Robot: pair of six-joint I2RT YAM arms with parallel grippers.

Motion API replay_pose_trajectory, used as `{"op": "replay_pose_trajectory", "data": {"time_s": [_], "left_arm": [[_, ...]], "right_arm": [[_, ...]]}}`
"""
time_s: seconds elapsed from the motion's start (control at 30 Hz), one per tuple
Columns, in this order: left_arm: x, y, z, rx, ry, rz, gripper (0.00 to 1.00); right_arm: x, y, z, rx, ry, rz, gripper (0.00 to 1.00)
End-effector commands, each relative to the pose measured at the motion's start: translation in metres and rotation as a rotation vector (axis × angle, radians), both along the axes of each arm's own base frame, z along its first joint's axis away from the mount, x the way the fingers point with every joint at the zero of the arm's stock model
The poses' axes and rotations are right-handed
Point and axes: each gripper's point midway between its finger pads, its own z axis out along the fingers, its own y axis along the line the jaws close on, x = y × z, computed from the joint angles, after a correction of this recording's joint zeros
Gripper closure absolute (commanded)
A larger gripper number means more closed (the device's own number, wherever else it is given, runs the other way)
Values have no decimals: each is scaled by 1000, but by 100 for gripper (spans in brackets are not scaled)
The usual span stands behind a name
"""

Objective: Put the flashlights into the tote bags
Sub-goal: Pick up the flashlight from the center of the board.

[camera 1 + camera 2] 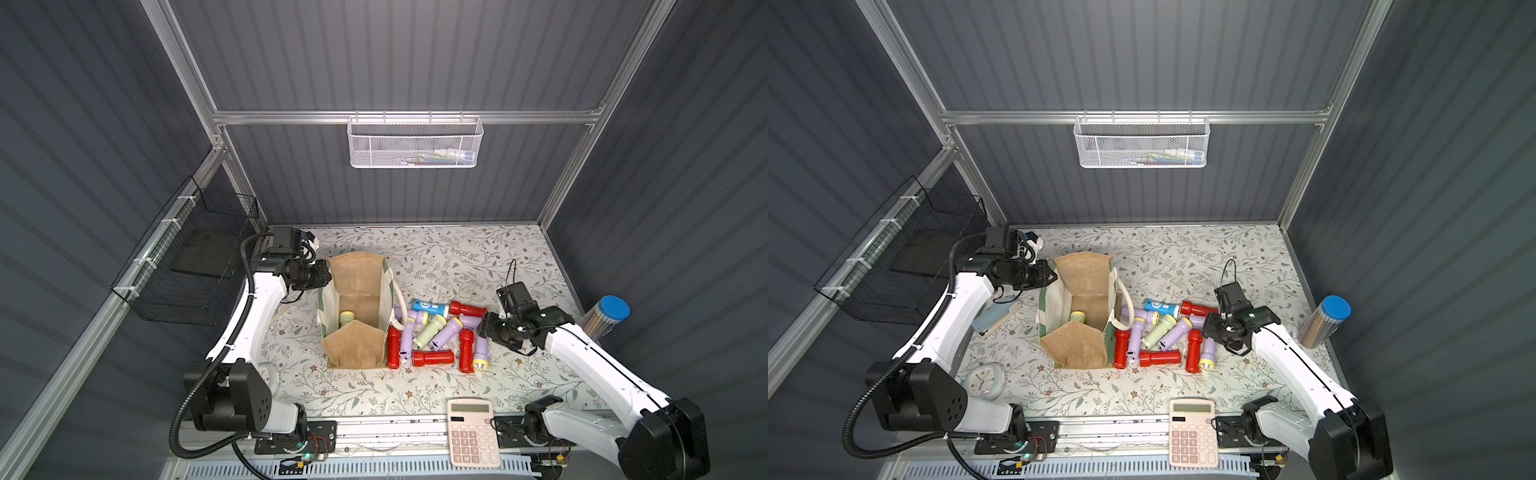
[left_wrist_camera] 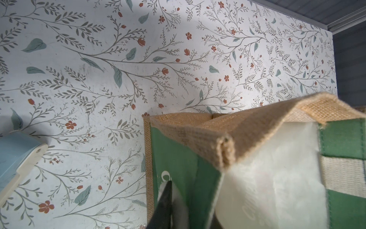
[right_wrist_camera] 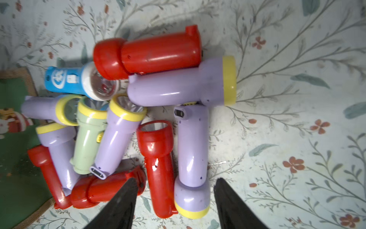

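R gripper (image 3: 175, 179) is seen w/ jaws wide apart, nothing held, poised over the right end of the flashlight pile (image 1: 428, 332). Two are framed btwn the jaws, just beside each other: a lilac flashlight (image 3: 193, 146) and a red flashlight (image 3: 158, 168), long axes approx parallel. Both axes run near-to-far on the table (image 1: 457, 257), and the jaws are set across them, so the closing dir. is square to the bodies, which is judged good for a grasp. The lilac head w/ yellow ring is pointed at the near edge. As both lie inside the gap, a small shift toward one is judged needed, else two could be caught.

L gripper (image 1: 325, 277) is closed narrow on the far-left top corner of the tote bag (image 1: 353, 349), so the mouth is held open. One pale green flashlight (image 1: 346, 319) is already inside. The rest (about eleven) lie outside, w/ the pile touching the bag's right side.

The bag lies to the left of the R gripper, beyond the pile. The R arm is nearer the pile, so the pick is judged its job, w/ a carry leftward over the rim.
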Motion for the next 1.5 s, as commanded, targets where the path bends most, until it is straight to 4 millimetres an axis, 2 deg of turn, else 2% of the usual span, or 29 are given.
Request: {"op": "replay_pose_trajectory", "data": {"time_s": [0.0,0.43,0.8,1.07,1.27,1.47], "left_arm": [[-6,1,7,-7,-7,-10,79],[-4,1,5,-3,0,-3,79],[-3,1,4,-2,6,-4,79],[-1,0,2,-10,11,-4,79],[-2,0,3,-8,8,-7,79],[-3,0,4,-6,4,-8,79]], "right_arm": [[-4,0,-15,-4,45,18,36],[1,-18,-52,-154,139,35,41],[6,-21,-77,-205,186,48,43],[7,-26,-80,-227,189,20,45],[5,-27,-82,-233,203,14,56],[0,-27,-72,-218,190,1,68]]}}
